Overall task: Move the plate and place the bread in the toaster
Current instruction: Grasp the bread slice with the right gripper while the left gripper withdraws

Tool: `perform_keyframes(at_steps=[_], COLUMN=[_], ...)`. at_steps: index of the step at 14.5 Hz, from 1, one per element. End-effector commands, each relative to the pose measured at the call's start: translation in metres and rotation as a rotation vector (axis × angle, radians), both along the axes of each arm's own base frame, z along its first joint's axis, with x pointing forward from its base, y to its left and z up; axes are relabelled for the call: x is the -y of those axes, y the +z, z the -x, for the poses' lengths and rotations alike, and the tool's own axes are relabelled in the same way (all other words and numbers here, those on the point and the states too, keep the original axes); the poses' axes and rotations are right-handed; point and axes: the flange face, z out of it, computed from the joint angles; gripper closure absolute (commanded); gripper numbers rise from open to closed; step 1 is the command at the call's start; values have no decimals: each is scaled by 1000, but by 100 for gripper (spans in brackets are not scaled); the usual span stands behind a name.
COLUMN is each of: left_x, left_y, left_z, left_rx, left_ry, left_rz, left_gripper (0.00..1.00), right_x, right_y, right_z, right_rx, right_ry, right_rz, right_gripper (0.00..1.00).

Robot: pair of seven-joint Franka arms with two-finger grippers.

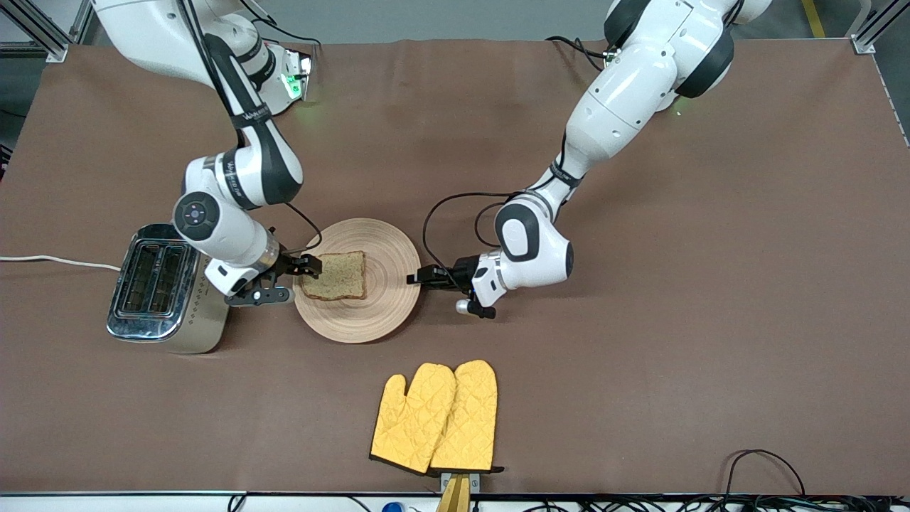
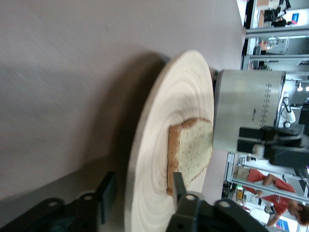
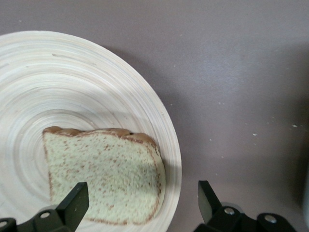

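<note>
The light-wood plate (image 1: 380,306) lies on the table beside the toaster (image 1: 160,284), with the bread (image 1: 335,276) on its toaster-side half. My right gripper (image 1: 311,265) is open and low over the bread's edge nearest the toaster. In the right wrist view its fingers (image 3: 76,202) stand on either side of the bread (image 3: 104,176) and the plate's rim (image 3: 171,145). My left gripper (image 1: 414,277) is open at the plate's rim toward the left arm's end. In the left wrist view it (image 2: 143,186) straddles the rim (image 2: 135,159), with the bread (image 2: 193,147) and toaster (image 2: 246,113) past it.
A pair of yellow oven mitts (image 1: 435,418) lies nearer the front camera than the plate. The toaster's white cord (image 1: 57,261) runs off toward the right arm's end of the table. The table is covered in brown cloth (image 1: 711,320).
</note>
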Motion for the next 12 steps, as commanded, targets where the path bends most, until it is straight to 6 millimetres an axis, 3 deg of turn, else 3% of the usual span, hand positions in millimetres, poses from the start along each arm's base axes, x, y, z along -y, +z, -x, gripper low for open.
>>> perform_keyframes(at_steps=[1,2,7,9,12], left_x=[-39,-53,-117,-148,-223], left_y=[15,23,47,63,94], left_z=[-19,-26,-57,-71,-96], left_rx=[7,25,30,36,64], left_ry=[4,-14,-96,-141,-263], left_rz=[-71,-108,-170,-181,-327], left_gripper=[0,0,0,0,0], right_x=[5,4,4,4,5], right_y=[-22,-25,-27,-28,-29], right_z=[9,9,10,9,10], right_rx=[8,5,0,-1,-6], right_ry=[-20,-19,-20,-21,-33], right_rz=[1,2,2,3,-5], right_gripper=[0,2,35,41,50])
